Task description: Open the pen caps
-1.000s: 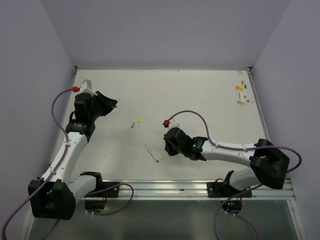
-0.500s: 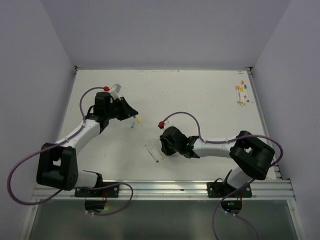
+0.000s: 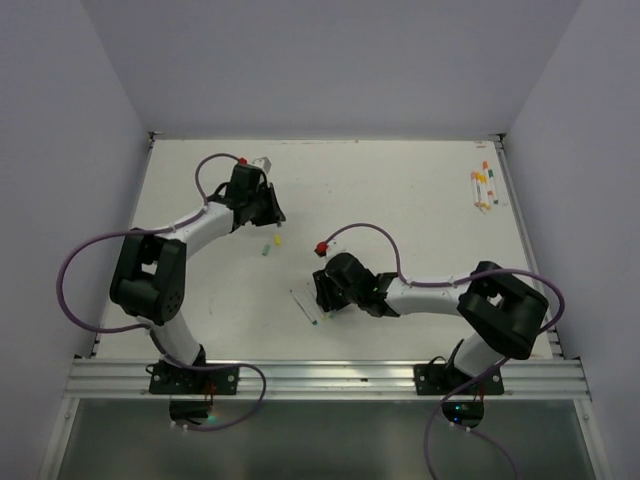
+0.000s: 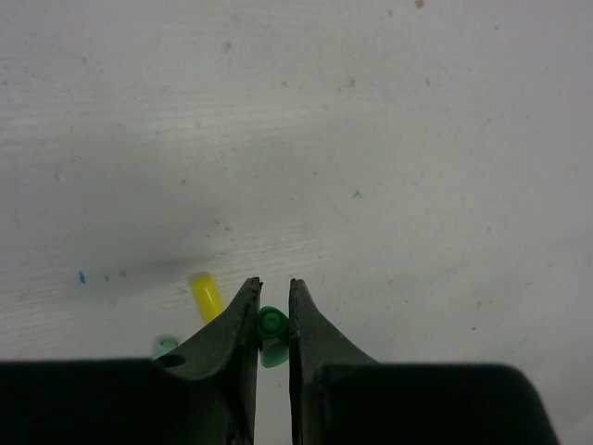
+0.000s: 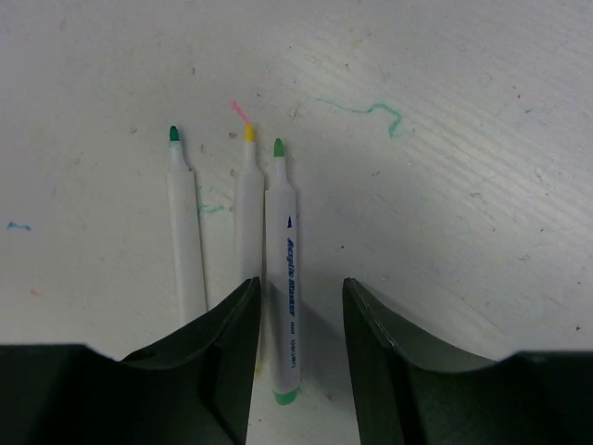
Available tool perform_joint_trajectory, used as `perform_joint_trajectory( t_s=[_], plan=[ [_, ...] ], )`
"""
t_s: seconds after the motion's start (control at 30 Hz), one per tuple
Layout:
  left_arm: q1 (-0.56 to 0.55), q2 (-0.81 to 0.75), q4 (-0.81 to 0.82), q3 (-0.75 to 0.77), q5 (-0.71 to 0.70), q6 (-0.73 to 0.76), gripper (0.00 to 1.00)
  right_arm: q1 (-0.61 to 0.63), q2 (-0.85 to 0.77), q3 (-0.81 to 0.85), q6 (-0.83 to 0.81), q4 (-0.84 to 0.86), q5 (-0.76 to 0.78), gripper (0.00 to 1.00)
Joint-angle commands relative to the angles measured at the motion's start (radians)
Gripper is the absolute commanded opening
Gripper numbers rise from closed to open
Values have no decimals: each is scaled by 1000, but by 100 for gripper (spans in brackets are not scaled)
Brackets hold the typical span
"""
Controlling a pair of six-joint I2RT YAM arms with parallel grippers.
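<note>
Near the middle of the white tabletop [image 3: 400, 180], the right gripper [image 5: 298, 287] has just let go. A second ago its jaws were almost together; now they stand apart, straddling a thin white-barrelled pen with a bare green tip [image 5: 283, 241] that lies flat on the surface. Just left of it lie a white pen with a bare yellow tip [image 5: 246, 204] and a white pen with a bare teal tip [image 5: 183, 222]. All three are side by side and uncapped, so the green one reads as finished and laid down with the others.

Across the table, the left arm has swung inward from the far left edge to the spot where loose caps lie. The left gripper [image 4: 274, 283] is clamped on a small green plastic cap [image 4: 271, 324], pinched between nearly closed jaws low over the surface. Close beside it on the table rest a short yellow cap [image 4: 206, 295] and a pale green cap [image 4: 165, 347], the latter half hidden by a finger. My reading is that the held cap is about to be set down with these two.

At the far right edge, a small group of white pens with coloured caps still on [image 3: 482, 190] lies well apart from both arms, so the task looks only part done.
</note>
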Motion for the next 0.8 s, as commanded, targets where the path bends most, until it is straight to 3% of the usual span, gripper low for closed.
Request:
perform_joint_trajectory(
  t_s=[0.0,0.43,0.7,0.77],
  plan=[
    [-15,41,-75,63,-100,40,0,1,-59,-12,2,3,14,44],
    [-80,173,-112,127,-196,44,0,-2,-242,-34,17,-89,91,47],
    [-87,191,-124,110,-224,40,8,-8,-349,-54,20,-153,128,49],
    [-90,190,-117,101,-226,35,15,-13,-361,-57,26,-158,125,49]
  ],
)
